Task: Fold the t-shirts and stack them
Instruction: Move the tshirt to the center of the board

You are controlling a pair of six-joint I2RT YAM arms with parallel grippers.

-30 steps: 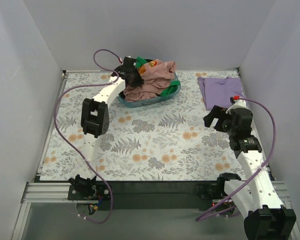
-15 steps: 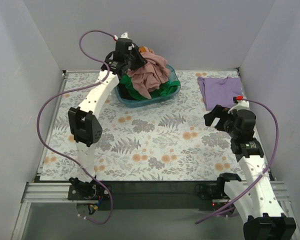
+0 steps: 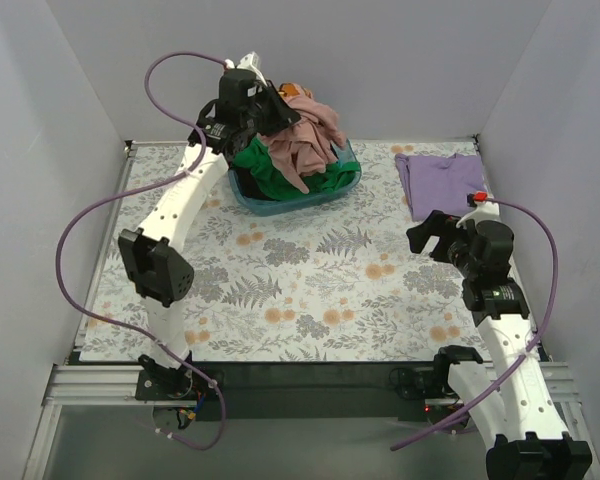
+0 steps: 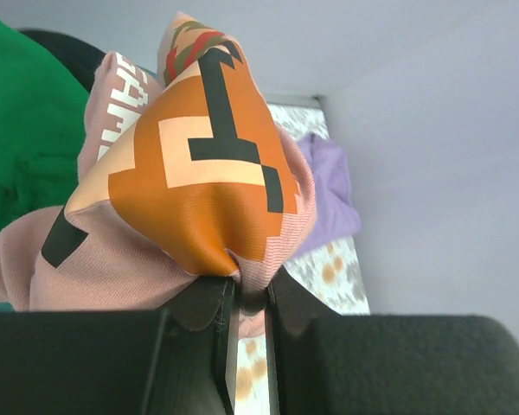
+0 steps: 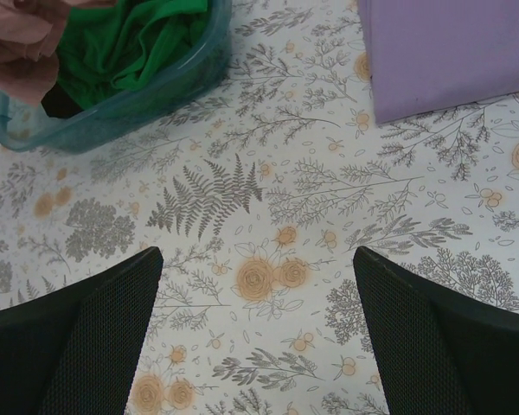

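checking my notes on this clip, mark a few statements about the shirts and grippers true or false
1. The left gripper is shut on the pink t-shirt. True.
2. The lavender t-shirt lies in the basket. False: it lies flat on the table at the far right, apart from the basket.
3. The right gripper holds the green t-shirt. False: it is open and empty over the table, and the green t-shirt lies in the basket.
4. The pink t-shirt is raised above the basket's rim. True.
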